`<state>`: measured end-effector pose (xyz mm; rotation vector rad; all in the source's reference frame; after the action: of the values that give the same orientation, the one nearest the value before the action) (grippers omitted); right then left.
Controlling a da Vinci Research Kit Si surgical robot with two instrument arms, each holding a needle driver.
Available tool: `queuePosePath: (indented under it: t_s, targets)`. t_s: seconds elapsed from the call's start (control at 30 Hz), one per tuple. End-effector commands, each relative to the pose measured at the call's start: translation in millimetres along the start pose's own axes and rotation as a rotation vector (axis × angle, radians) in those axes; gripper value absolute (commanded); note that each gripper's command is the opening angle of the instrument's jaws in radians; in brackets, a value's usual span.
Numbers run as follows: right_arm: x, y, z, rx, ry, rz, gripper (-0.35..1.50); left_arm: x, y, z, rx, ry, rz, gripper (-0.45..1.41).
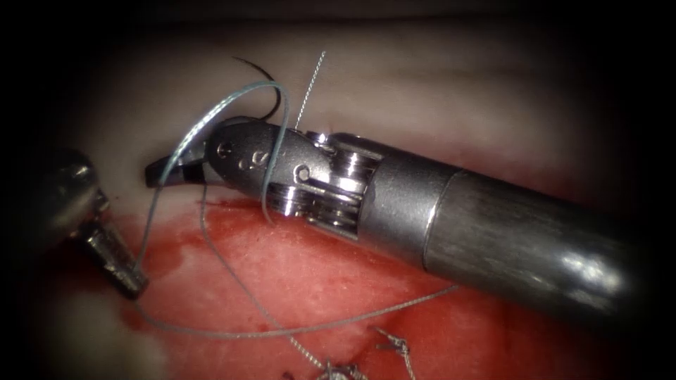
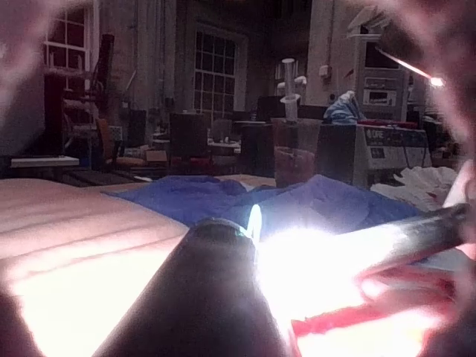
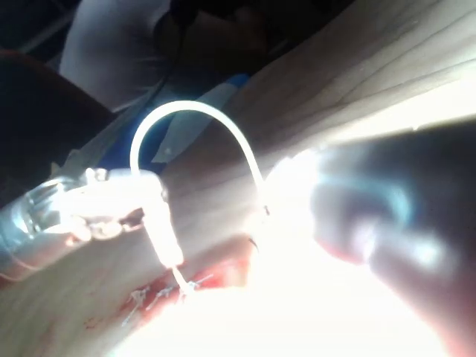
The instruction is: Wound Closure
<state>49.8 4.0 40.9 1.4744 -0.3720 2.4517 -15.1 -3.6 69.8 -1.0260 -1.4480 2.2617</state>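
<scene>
The left tool's (image 1: pixel 136 285) jaws are closed on the thread (image 1: pixel 232 95) at their very tip, low at the endoscope view's left; two strands leave that grip. One climbs to the right tool and the other runs low across the red fluid (image 1: pixel 232 239) towards the right.

The right tool's (image 1: pixel 158 174) dark jaws lie together and point left; they hold nothing. The climbing strand crosses over them, arches above the wrist and drops down its near side, so the thread is looped round the tool. In the right wrist view the same strand stands as a pale arch.

A thin dark arc (image 1: pixel 259 74) lies against the pale tissue (image 1: pixel 422 84) just above the right tool's wrist; it looks like the needle, and neither tool holds it. Whether either end sits in the tissue cannot be told. Beside it a pale, twisted strand (image 1: pixel 310 88) rises from behind the wrist.

Below the right tool's shaft, short cut ends of thread (image 1: pixel 398 345) stick up from knots in the red part of the tissue.

Farther off, the left wrist view shows a blue cloth (image 2: pixel 223 197) and a machine panel (image 2: pixel 390 137); a strip of lettering runs along the panel, too small to read.
</scene>
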Motion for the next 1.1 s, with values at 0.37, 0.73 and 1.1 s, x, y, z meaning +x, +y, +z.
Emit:
queuePosePath:
  t_s: [0.37,0.73,1.1]
  targets:
    - [3.9,-3.1,-10.4,0.075,-0.197,0.264,-0.35,-4.4,-3.6,-9.1,0.383,-0.087,-0.068,-0.45]
    - [3.2,-2.9,-12.5,0.337,-0.136,0.415,-0.35,-5.3,1.0,-9.9,0.343,-0.084,-0.431,-0.45]
    - [0.7,-1.5,-12.5,0.333,-0.133,0.417,-0.35,0.2,8.2,-12.0,-0.013,0.230,-0.477,-0.45]
